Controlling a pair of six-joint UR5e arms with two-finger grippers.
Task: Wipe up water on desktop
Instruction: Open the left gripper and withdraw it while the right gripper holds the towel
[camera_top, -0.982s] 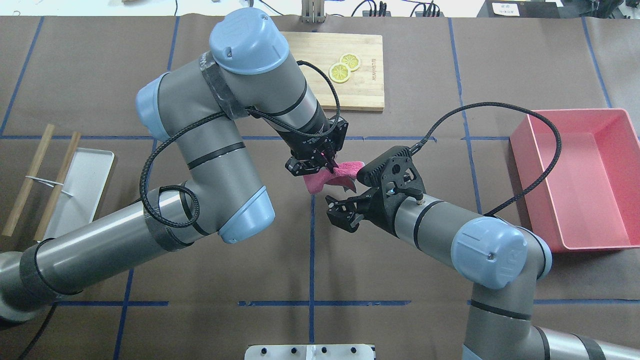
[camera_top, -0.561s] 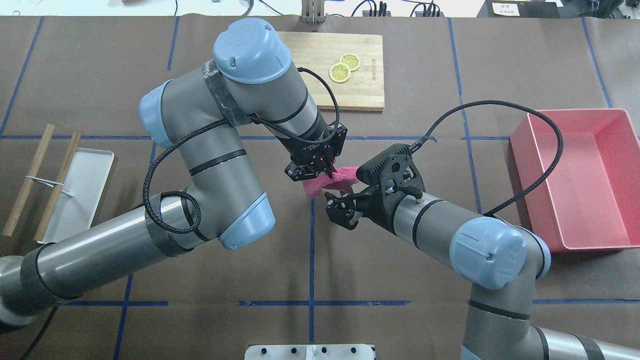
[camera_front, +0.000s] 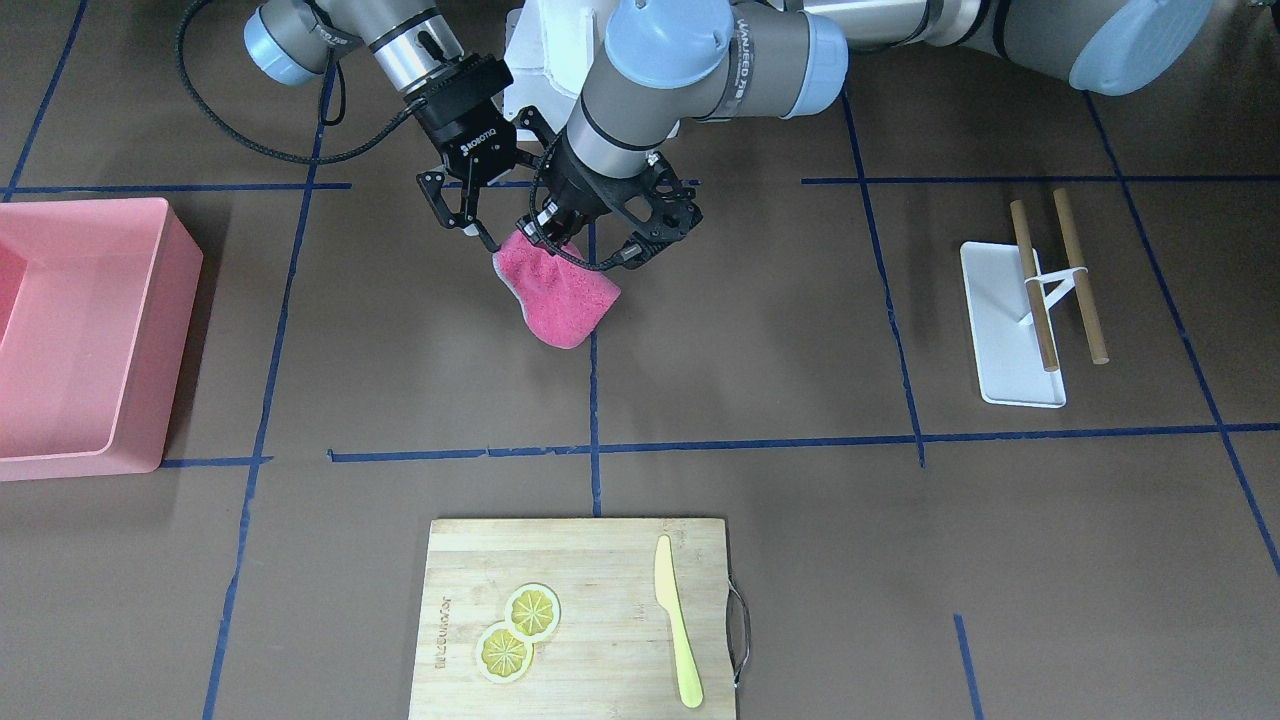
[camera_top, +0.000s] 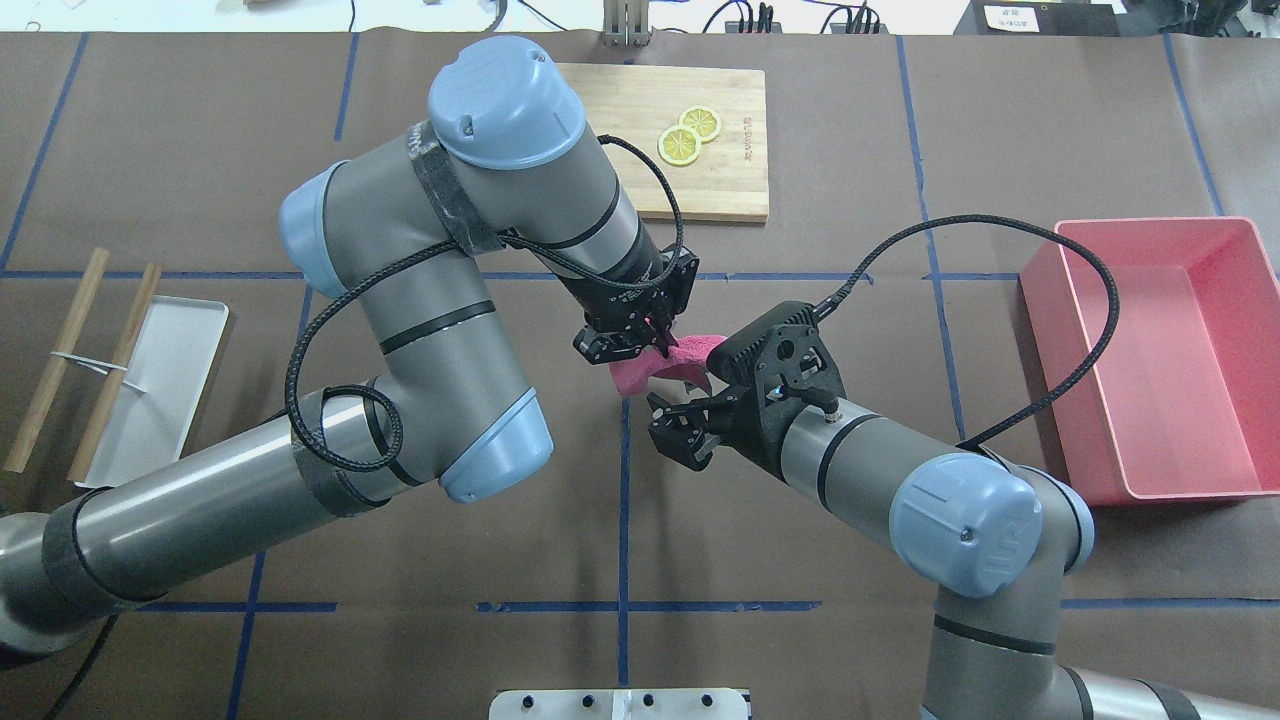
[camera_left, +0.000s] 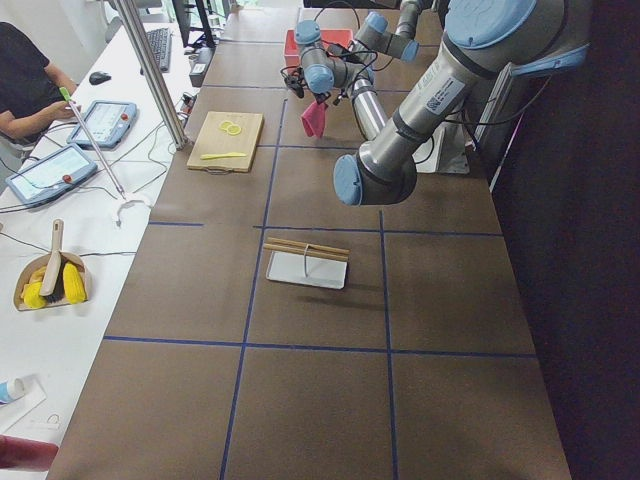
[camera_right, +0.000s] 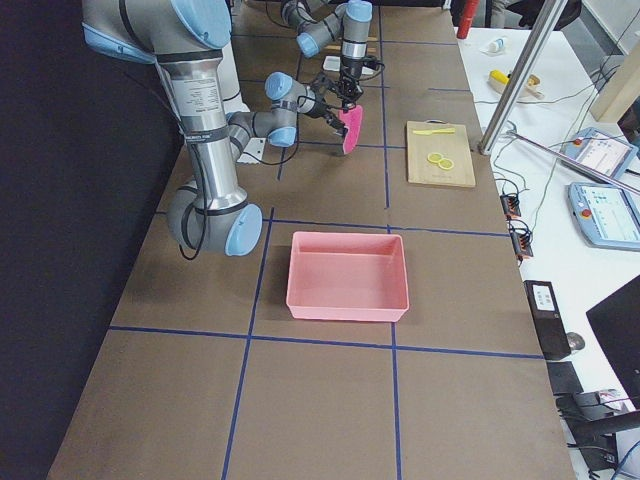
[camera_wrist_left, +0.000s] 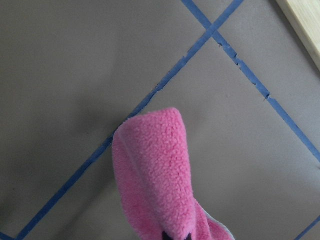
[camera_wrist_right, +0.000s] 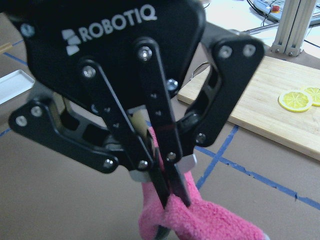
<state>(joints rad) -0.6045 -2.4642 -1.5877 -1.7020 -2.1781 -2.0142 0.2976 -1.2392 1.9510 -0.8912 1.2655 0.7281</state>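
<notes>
1. The left claw (camera_front: 556, 238) pinches the pink cloth (camera_front: 565, 300), which hangs over the brown desk (camera_front: 760, 330), upper centre of the front-facing view.
2. The right claw (camera_front: 468, 230) stands spread just beside the cloth's upper left edge.

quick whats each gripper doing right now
Left gripper: closed, holding the pink cloth.
Right gripper: open, holding nothing.
</notes>
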